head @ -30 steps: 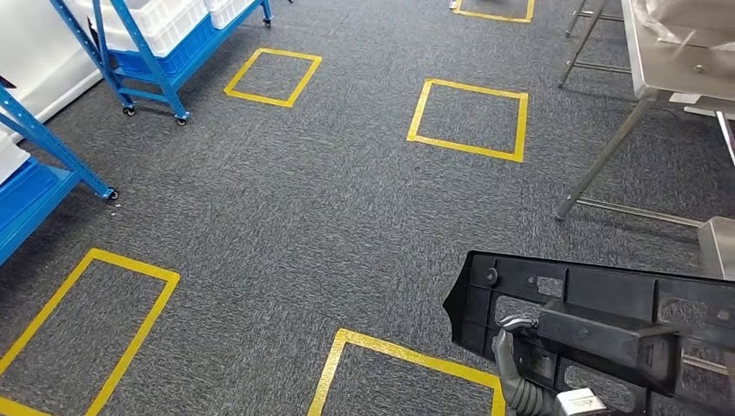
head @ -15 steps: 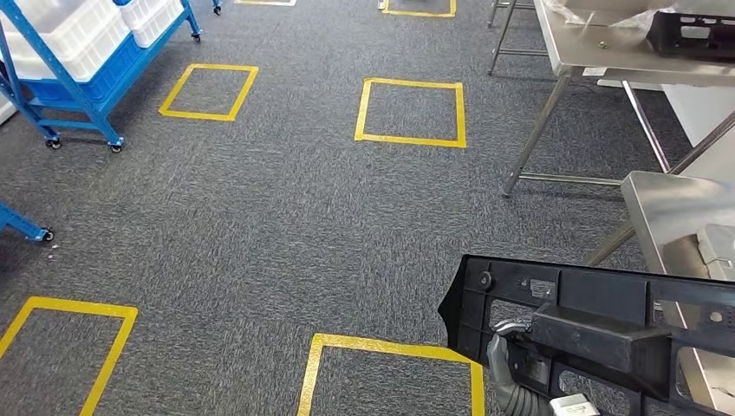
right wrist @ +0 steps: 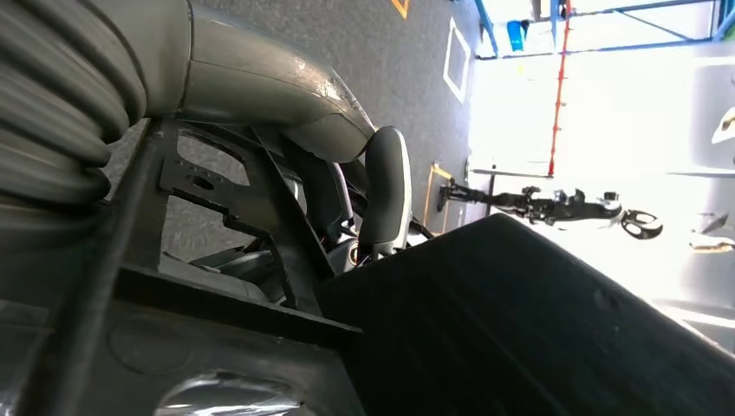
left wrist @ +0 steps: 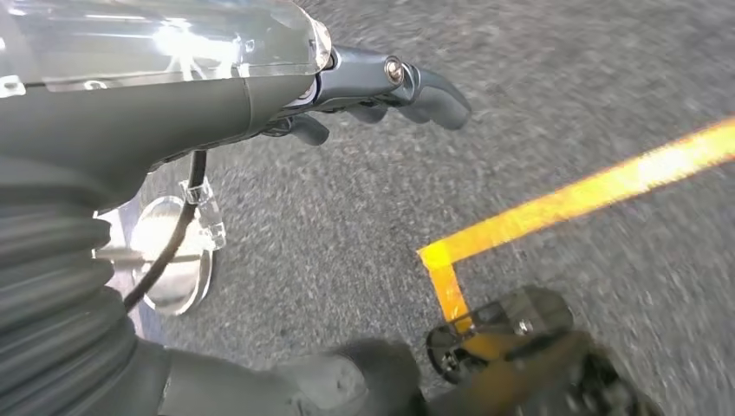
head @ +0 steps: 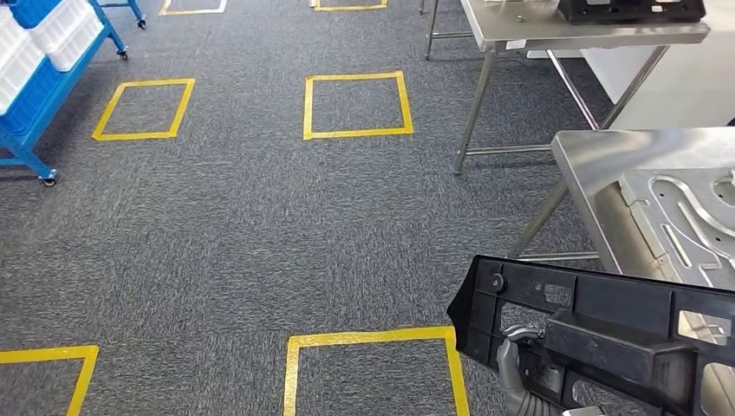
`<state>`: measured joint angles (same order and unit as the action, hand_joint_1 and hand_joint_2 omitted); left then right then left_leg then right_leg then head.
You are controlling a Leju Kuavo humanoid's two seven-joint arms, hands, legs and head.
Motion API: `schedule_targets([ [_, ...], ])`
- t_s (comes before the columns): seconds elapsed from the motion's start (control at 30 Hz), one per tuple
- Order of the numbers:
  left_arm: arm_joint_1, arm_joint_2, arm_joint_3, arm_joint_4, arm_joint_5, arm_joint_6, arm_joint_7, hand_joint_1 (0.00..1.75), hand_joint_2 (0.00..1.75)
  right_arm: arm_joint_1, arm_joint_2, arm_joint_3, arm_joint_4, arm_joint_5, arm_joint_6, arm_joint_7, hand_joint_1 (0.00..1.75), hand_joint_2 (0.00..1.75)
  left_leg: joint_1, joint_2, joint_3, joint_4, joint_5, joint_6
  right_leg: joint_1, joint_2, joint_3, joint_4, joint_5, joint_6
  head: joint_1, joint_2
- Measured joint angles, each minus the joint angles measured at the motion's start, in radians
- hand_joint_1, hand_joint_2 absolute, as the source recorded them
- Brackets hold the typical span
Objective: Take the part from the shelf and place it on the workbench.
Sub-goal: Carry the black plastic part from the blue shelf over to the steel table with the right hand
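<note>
In the head view, low on the right, my right hand (head: pixel 518 368) grips the part (head: pixel 607 325), a long black plastic panel with cut-outs and a raised block. Its far end runs off the picture's right edge. The right wrist view shows the thumb (right wrist: pixel 386 186) pressed against the panel's ribs (right wrist: pixel 520 321). The steel workbench (head: pixel 594 165) stands just ahead of the part on the right. My left hand (left wrist: pixel 286 95) hangs over the carpet with its fingers apart and nothing in it.
A shaped metal plate (head: pixel 693 217) lies on the workbench. A second steel table (head: pixel 520 35) at the back carries another black part (head: pixel 628 9). A blue shelf cart (head: pixel 35 78) with white bins stands far left. Yellow tape squares (head: pixel 355 104) mark the grey carpet.
The whole view has swung to the right: the blue shelves slid left and the workbench came into view. The part stays in my right hand.
</note>
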<state>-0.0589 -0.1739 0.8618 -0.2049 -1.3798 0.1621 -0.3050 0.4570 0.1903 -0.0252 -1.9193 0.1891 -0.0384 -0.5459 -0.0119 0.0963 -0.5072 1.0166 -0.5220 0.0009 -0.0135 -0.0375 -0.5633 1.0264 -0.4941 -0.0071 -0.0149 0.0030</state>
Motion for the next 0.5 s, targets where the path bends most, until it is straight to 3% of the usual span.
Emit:
schedule_targets([
  [0.03,-0.001,-0.001,-0.004,0.0,-0.003,0.0,-0.002,0.0,1.75,0.0,0.0,0.0,-0.001,-0.001,0.002,0.0,1.75,1.75,0.003,-0.022,-0.008,0.024,-0.02,-0.006,-0.003,0.01,-0.001,-0.003,0.004,-0.006,-0.001,0.0],
  [0.1,-0.002,-0.003,-0.01,0.0,-0.005,-0.001,-0.006,0.0,1.75,-0.001,0.0,0.0,-0.003,-0.002,0.004,0.0,1.75,1.75,0.008,-0.07,-0.049,0.129,-0.087,-0.014,-0.004,0.029,-0.005,-0.004,0.009,-0.015,-0.004,0.0],
  [0.17,-0.006,-0.006,-0.012,0.0,-0.005,-0.001,-0.008,0.0,1.75,-0.001,0.0,0.0,-0.003,-0.002,0.006,0.0,1.75,1.75,0.011,-0.082,-0.097,0.252,-0.138,-0.017,-0.001,0.051,-0.01,-0.002,0.012,-0.018,-0.004,0.0],
  [0.2,-0.007,-0.007,-0.013,0.0,-0.005,-0.001,-0.008,0.0,1.75,0.0,0.0,0.0,-0.003,-0.002,0.006,0.0,1.75,1.75,0.012,-0.084,-0.104,0.276,-0.137,-0.017,0.0,0.065,-0.011,-0.001,0.012,-0.018,-0.004,0.0],
  [0.23,-0.008,-0.008,-0.013,0.0,-0.005,-0.001,-0.007,0.0,1.75,0.0,0.0,0.0,-0.003,-0.003,0.007,0.0,1.75,1.75,0.014,-0.086,-0.093,0.259,-0.115,-0.015,0.0,0.079,-0.011,0.001,0.013,-0.018,-0.004,0.0],
  [0.27,-0.008,-0.009,-0.014,0.0,-0.006,-0.001,-0.007,0.0,1.75,0.001,0.0,0.0,-0.003,-0.003,0.007,0.0,1.75,1.75,0.015,-0.094,-0.067,0.204,-0.078,-0.013,0.0,0.094,-0.01,0.002,0.013,-0.017,-0.004,0.0],
  [0.33,-0.004,-0.009,-0.014,0.0,-0.006,-0.001,-0.006,0.0,1.75,0.0,0.0,0.0,-0.003,-0.003,0.008,0.0,1.75,1.75,0.017,-0.138,-0.01,0.073,-0.015,-0.006,-0.001,0.121,-0.012,0.006,0.016,-0.012,-0.004,0.0],
  [0.4,-0.002,-0.009,-0.015,0.0,-0.006,-0.002,-0.006,0.0,1.75,0.0,0.0,0.0,-0.004,-0.003,0.008,0.0,1.75,1.75,0.017,-0.173,0.014,0.007,-0.002,-0.001,-0.003,0.142,-0.024,0.009,0.024,0.001,-0.004,0.0],
  [0.47,-0.004,-0.01,-0.015,0.0,-0.006,-0.003,-0.006,0.0,1.75,0.002,0.0,0.0,-0.004,-0.003,0.007,0.0,1.75,1.75,0.016,-0.162,0.015,-0.006,-0.002,0.008,-0.005,0.161,-0.037,0.006,0.034,0.019,-0.004,0.0],
  [0.5,-0.005,-0.012,-0.016,0.0,-0.006,-0.003,-0.006,0.0,1.75,0.004,0.0,0.0,-0.005,-0.003,0.006,0.0,1.75,1.75,0.017,-0.15,0.015,-0.013,0.003,0.013,-0.005,0.155,-0.042,0.009,0.033,0.025,-0.004,0.0],
])
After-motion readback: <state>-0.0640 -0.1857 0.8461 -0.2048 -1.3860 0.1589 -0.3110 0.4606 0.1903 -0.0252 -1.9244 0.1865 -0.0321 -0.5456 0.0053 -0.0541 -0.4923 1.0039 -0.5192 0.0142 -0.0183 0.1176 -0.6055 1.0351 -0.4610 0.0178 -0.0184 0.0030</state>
